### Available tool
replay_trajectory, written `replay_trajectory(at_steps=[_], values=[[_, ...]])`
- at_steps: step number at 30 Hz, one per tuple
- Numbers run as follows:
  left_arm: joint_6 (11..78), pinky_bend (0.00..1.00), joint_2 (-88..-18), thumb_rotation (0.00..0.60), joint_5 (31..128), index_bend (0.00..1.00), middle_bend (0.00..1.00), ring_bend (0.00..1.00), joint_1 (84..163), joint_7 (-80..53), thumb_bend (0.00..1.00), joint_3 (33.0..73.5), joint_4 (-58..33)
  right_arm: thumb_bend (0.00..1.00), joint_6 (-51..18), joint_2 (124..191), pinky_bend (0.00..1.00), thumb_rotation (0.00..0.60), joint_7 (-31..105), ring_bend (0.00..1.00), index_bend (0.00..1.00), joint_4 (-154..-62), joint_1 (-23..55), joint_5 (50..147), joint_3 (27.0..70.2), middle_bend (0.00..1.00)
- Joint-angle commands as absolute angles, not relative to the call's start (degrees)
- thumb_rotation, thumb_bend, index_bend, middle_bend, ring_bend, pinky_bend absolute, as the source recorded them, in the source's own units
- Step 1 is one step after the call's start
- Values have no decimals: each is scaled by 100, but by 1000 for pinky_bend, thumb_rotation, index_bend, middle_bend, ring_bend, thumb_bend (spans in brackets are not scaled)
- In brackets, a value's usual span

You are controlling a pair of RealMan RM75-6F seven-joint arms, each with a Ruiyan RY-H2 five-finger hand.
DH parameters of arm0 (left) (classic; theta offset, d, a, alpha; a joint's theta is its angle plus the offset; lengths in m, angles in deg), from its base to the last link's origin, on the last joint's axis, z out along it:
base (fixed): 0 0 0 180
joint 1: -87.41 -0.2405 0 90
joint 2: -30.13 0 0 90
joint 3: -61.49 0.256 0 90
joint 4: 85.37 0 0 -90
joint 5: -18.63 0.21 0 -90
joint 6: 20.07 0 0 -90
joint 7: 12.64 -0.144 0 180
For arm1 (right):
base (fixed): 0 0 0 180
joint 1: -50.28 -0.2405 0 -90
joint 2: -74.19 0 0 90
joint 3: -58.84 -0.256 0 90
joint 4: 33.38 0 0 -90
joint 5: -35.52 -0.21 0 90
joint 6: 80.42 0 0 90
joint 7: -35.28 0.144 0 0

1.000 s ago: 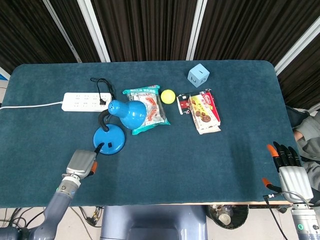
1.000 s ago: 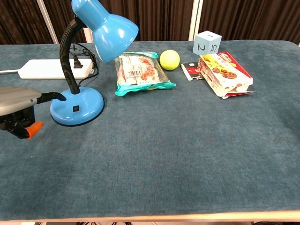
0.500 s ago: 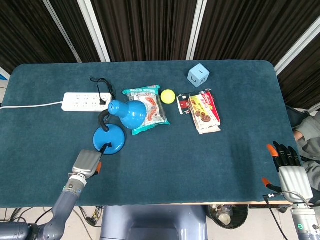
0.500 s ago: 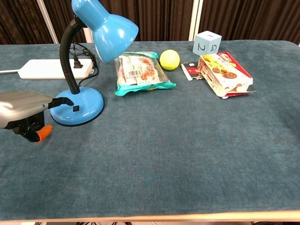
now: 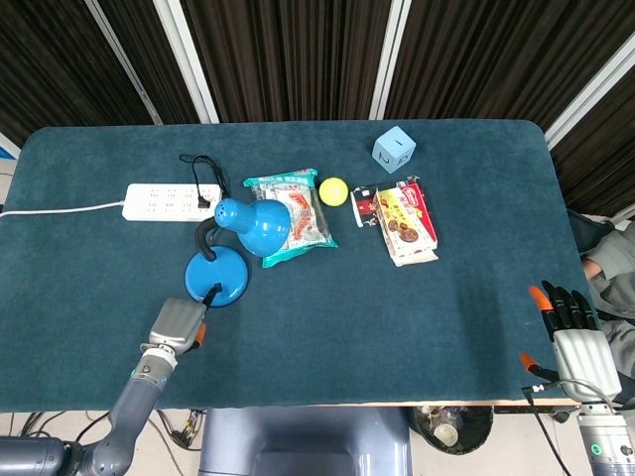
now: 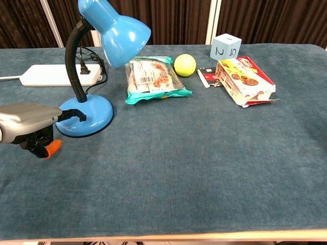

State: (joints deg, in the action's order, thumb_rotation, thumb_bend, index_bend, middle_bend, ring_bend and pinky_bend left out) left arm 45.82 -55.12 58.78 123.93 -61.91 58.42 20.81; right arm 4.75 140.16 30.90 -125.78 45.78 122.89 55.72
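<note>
My left hand (image 5: 179, 322) (image 6: 29, 127) hovers low at the front left, its grey back upward. One dark fingertip (image 6: 76, 115) reaches onto the round base (image 5: 216, 275) (image 6: 87, 115) of the blue desk lamp (image 6: 115, 33); the other fingers look curled under, and the orange thumb tip (image 6: 51, 148) sits below. It holds nothing. My right hand (image 5: 580, 342) hovers over the table's front right corner, fingers spread and empty; the chest view does not show it.
A white power strip (image 5: 171, 201) (image 6: 59, 75) lies behind the lamp with its cord plugged in. Beyond lie a snack bag (image 5: 293, 215) (image 6: 156, 76), a yellow ball (image 5: 332, 190) (image 6: 185, 65), a cookie box (image 5: 407, 221) (image 6: 245, 80) and a blue numbered cube (image 5: 394, 149) (image 6: 225, 47).
My left hand has slid right and down toward the lamp, and its fingertip now lies on the base. The right hand has stayed still.
</note>
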Motion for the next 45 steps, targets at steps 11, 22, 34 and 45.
replay_trajectory(at_steps=[11,22,34,45], values=[[4631,854,-5562,600,5861,69,971,935,12460,-6185,614,6033,2057,236,481,14013,0,600,3095,0,0,-12586,4580,12292,5572,0],[4899,793,-5515,600,6390,65,797,773,12405,-5886,538,6038,2068,235,485,14004,0,600,3119,0,0,-12587,4581,12293,5570,0],[5888,22,-4300,600,8756,0,0,0,11702,-4836,137,6592,2201,235,505,14002,0,600,3091,0,0,-12587,4590,12311,5578,0],[6969,8,-3544,600,9779,0,0,0,10504,-3131,126,7205,1226,236,523,14025,0,600,2997,0,0,-12575,4594,12316,5575,0]])
